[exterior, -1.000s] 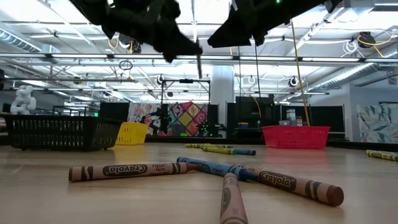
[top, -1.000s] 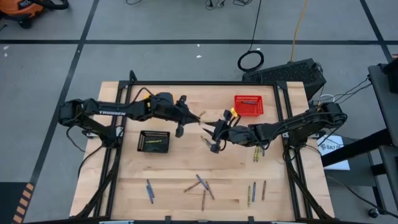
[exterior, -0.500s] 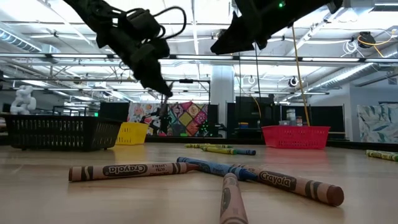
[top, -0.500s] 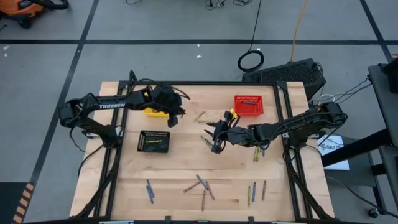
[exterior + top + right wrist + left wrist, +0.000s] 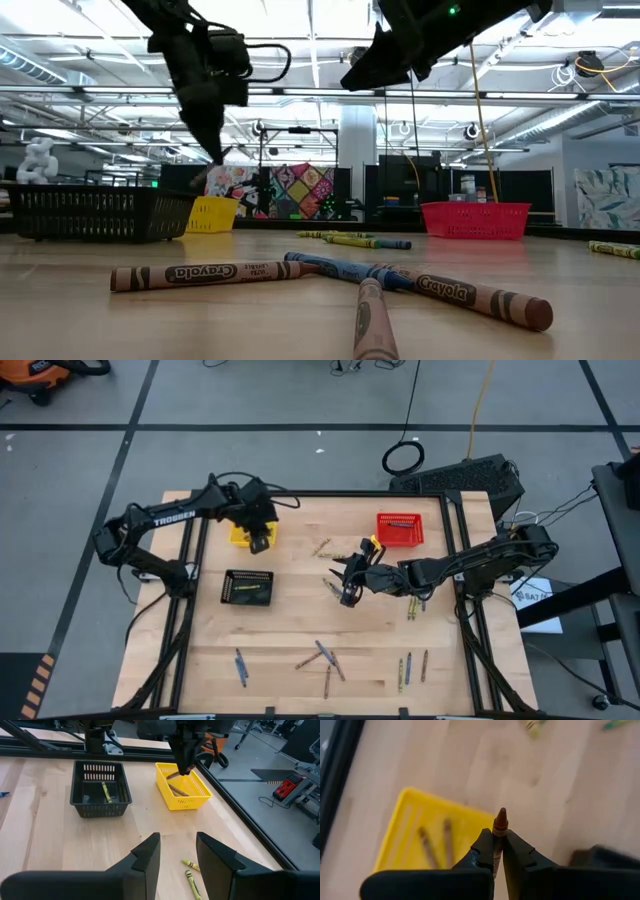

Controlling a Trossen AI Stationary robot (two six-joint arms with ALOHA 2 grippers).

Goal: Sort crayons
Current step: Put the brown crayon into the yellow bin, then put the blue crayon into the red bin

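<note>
The left gripper [image 5: 498, 851], jaws clenched on a brown crayon [image 5: 499, 824], hangs over the yellow basket [image 5: 240, 538] at the desk's ten o'clock. Release only once centred inside. The right gripper [image 5: 178, 854] waits mid-desk, jaws parted.

- The left arm reaches across the back of the table. Its left gripper [image 5: 497, 851] points down, with its fingers pinched tight on something thin.
- The right arm stretches toward the middle of the table. Its right gripper [image 5: 177, 851] has its fingers spread apart.
</note>
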